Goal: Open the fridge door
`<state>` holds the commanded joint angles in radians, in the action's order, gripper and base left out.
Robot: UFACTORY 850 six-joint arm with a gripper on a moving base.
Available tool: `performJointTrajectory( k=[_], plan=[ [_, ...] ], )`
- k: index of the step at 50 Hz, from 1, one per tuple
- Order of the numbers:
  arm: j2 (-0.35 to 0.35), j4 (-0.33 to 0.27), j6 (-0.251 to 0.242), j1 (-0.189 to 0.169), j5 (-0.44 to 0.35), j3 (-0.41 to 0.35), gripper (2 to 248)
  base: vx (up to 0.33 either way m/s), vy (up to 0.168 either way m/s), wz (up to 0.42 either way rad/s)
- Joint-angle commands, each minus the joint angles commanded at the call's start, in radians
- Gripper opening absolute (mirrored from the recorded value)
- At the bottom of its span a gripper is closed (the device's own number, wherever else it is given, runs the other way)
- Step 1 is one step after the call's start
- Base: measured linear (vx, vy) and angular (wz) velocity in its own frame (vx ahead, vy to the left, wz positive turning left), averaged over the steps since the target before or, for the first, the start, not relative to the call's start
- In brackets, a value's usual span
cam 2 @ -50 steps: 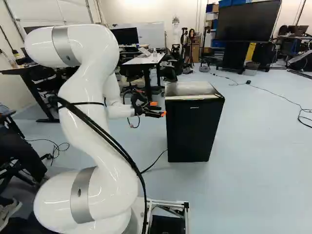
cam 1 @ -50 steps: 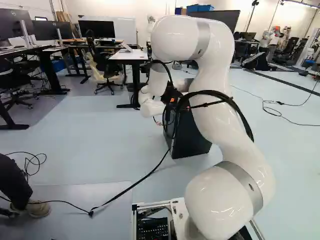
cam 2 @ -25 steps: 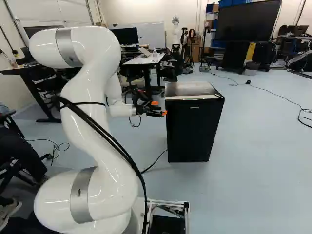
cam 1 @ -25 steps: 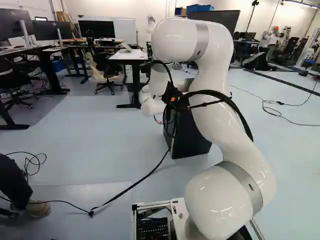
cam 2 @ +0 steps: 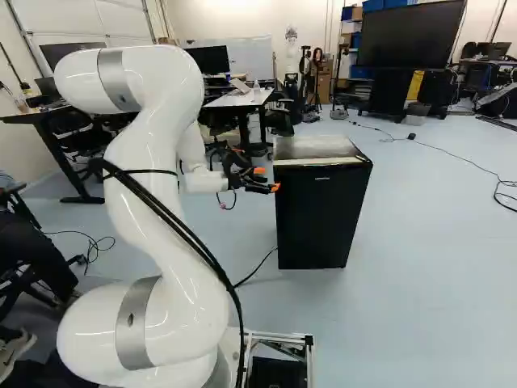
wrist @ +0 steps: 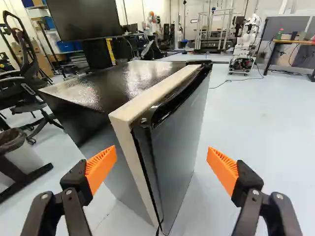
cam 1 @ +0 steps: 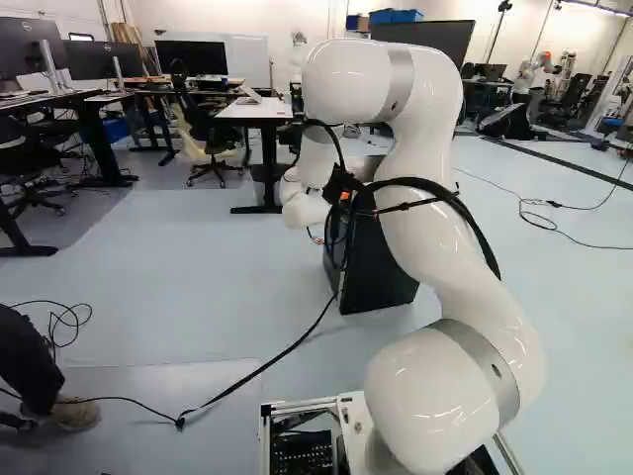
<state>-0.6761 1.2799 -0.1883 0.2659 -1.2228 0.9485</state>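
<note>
One fridge [cam 2: 319, 214]. One white arm [cam 2: 166, 202], one hand [cam 2: 267, 180]. Fingers [wrist: 74, 204], two; orange pads [wrist: 101, 168], two. Large dark screen [cam 2: 412, 36] in right base view: one. Waste bin [wrist: 22, 155], wrist view: one.

Pale floor [cam 1: 198, 297], wht wall [cam 1: 237, 15], blk chair [cam 1: 202, 127] nr wht-top desk [cam 1: 257, 111].

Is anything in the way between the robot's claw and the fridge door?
Nothing visible is: in the wrist view, the fridge door stands just ahead of the open gripper, with no object between them.
</note>
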Motion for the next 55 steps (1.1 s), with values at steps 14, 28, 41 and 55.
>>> performJointTrajectory(
  k=[14, 28, 41, 55],
  plan=[
    [-0.004, 0.000, 0.000, -0.015, 0.000, 0.006, 247, 0.000, 0.000, 0.000],
    [-0.012, 0.000, 0.000, -0.029, 0.000, 0.020, 247, 0.000, 0.000, 0.000],
    [-0.019, 0.000, 0.000, -0.041, 0.000, 0.032, 247, 0.000, 0.000, 0.000],
    [-0.023, 0.005, 0.000, -0.057, 0.000, 0.039, 247, 0.000, 0.000, 0.000]
  ],
)
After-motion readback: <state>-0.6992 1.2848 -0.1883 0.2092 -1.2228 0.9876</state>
